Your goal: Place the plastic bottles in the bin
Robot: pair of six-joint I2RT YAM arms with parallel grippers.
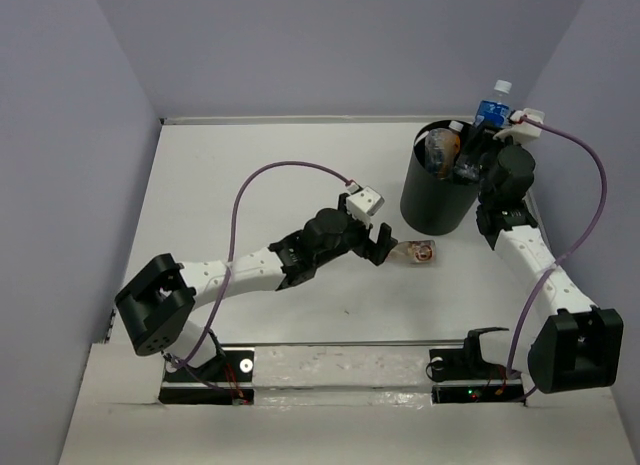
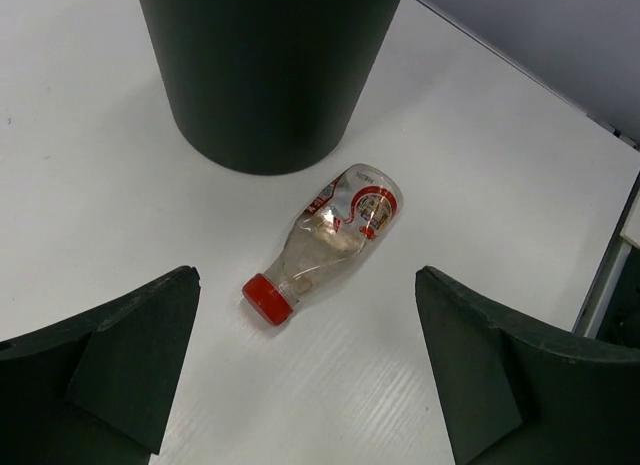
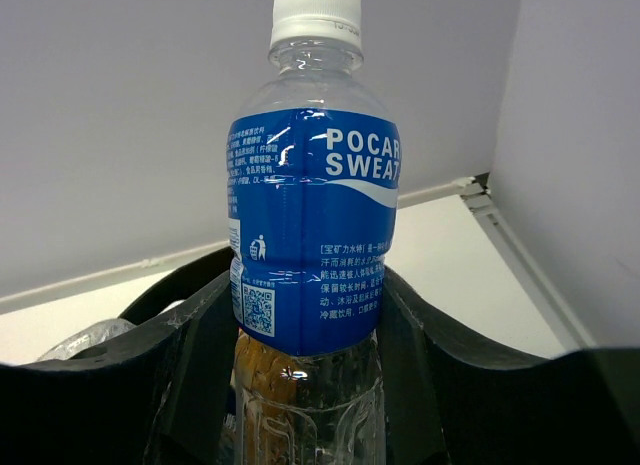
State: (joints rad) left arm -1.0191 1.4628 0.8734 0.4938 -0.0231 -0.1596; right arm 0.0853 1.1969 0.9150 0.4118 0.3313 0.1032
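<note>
Two outstanding: blue bottle [image 3: 315,235] clamped in right gripper [image 3: 310,385] above part-filled bin [image 1: 437,200]; red-capped bottle [image 2: 330,235] lying before wide-open left gripper [image 2: 305,320].

The light is bright, even and soft, and it seems to come from above. The white bench [image 1: 200,165] looks almost washed out, and the tall black cylindrical bin [image 1: 435,200] gives only a faint, soft shadow at its foot. The small clear red-capped plastic bottle [image 2: 330,235] is sharp, with small highlights. The blue-labelled clear plastic bottle [image 3: 312,245] shows white glare streaks on its label.
</note>
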